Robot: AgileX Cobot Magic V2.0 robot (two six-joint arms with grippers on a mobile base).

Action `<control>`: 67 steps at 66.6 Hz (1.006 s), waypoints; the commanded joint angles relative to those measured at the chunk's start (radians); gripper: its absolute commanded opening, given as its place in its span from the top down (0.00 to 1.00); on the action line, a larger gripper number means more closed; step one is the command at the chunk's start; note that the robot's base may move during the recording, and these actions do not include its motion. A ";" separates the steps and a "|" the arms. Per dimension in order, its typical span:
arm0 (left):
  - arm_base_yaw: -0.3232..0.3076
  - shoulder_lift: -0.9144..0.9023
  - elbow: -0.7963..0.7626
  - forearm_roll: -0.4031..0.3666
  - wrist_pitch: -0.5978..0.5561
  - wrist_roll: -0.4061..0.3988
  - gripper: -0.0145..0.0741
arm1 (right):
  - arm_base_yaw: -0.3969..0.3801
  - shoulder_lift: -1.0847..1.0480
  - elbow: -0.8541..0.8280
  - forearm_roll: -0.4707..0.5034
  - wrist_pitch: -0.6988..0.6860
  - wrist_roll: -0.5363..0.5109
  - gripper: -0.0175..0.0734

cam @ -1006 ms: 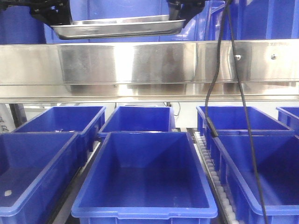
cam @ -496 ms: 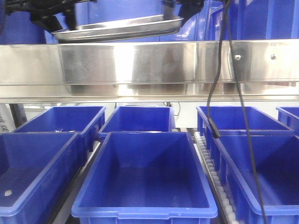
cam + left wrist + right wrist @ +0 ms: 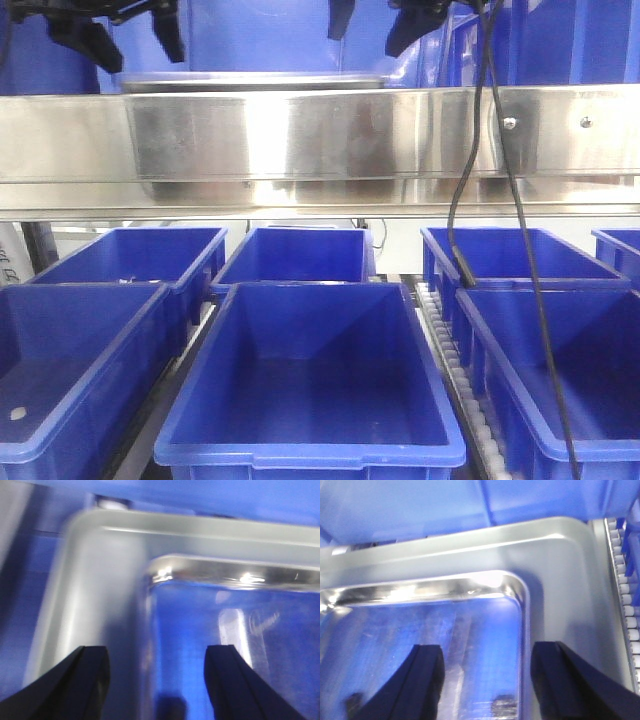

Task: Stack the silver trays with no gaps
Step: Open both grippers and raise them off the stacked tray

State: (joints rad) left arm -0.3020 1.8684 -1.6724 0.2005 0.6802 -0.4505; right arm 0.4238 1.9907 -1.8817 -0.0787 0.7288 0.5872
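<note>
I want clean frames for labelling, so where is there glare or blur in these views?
Front view: a bright glare patch on the long flat steel shelf rail, otherwise sharp. Left wrist view: the shiny silver tray is smeared soft. Right wrist view: mild blur, highlights on the tray's inner wall.

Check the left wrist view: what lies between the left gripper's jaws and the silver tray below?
Nothing. The left gripper hangs open above the silver tray, its jaws straddling the tray's left rim with only air between. The front view agrees.
</note>
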 commanded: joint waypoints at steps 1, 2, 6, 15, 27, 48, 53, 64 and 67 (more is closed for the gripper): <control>0.005 -0.016 -0.009 0.004 -0.010 -0.009 0.46 | -0.005 -0.006 -0.013 -0.008 -0.020 -0.008 0.48; 0.005 -0.016 -0.009 0.004 -0.010 -0.009 0.46 | -0.005 -0.006 -0.013 -0.008 -0.020 -0.008 0.48; 0.004 -0.016 -0.009 0.004 -0.008 -0.009 0.47 | -0.005 -0.008 -0.013 -0.008 -0.017 -0.008 0.51; -0.001 -0.047 -0.009 -0.006 0.049 -0.004 0.68 | -0.003 -0.044 -0.013 0.003 0.016 -0.008 0.73; -0.015 -0.129 -0.009 -0.013 0.087 0.004 0.82 | -0.002 -0.109 -0.013 0.003 0.021 -0.008 0.83; -0.035 -0.280 0.081 -0.059 0.058 0.006 0.82 | 0.072 -0.198 -0.011 0.003 0.102 -0.182 0.83; -0.057 -0.342 0.175 -0.053 -0.040 0.006 0.82 | 0.101 -0.218 -0.010 0.003 0.098 -0.227 0.83; -0.115 -0.492 0.407 -0.056 -0.229 0.006 0.82 | 0.157 -0.276 0.012 0.003 0.025 -0.280 0.83; -0.128 -0.523 0.459 -0.056 -0.270 0.006 0.82 | 0.167 -0.295 0.031 0.003 0.010 -0.303 0.83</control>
State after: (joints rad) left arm -0.4037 1.4098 -1.2945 0.1487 0.5140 -0.4463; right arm 0.5777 1.7421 -1.8644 -0.0619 0.7983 0.3331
